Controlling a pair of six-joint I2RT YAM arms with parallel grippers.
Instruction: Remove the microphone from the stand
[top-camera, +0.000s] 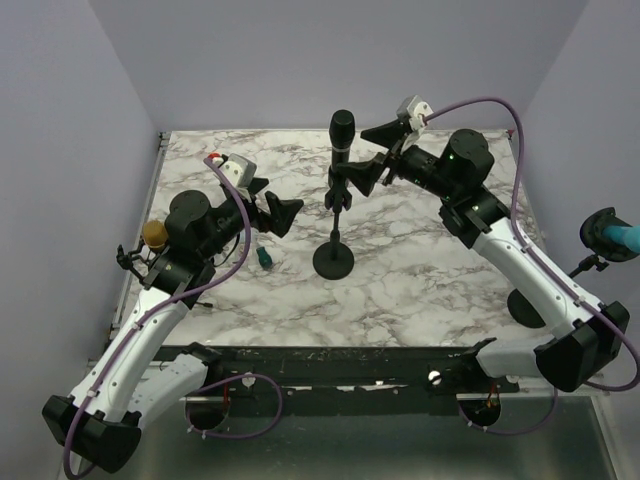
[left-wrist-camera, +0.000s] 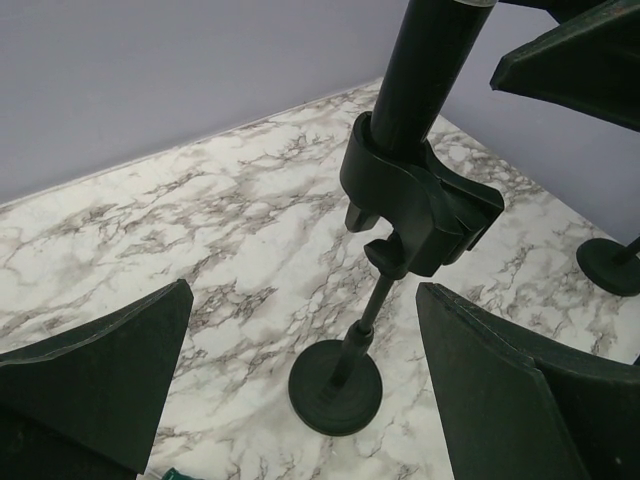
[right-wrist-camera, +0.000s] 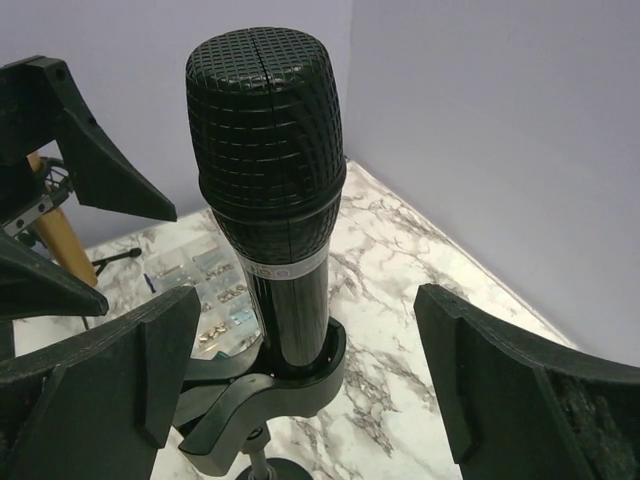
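A black microphone (top-camera: 342, 134) with a mesh head stands upright in the clip of a black stand (top-camera: 334, 258) with a round base, mid-table. In the right wrist view the microphone (right-wrist-camera: 270, 190) fills the centre, seated in the clip (right-wrist-camera: 270, 385). My right gripper (top-camera: 364, 176) is open, just right of the clip, fingers apart on either side of the microphone's lower body (right-wrist-camera: 300, 400). My left gripper (top-camera: 283, 214) is open and empty, left of the stand; its view shows the clip (left-wrist-camera: 420, 205) and the base (left-wrist-camera: 336, 386) between its fingers.
A small green-handled tool (top-camera: 263, 257) lies left of the stand base. A second round black base (top-camera: 527, 307) sits at the table's right edge. A brown-headed item on a small stand (top-camera: 153, 236) is off the left edge, a teal one (top-camera: 610, 232) off the right.
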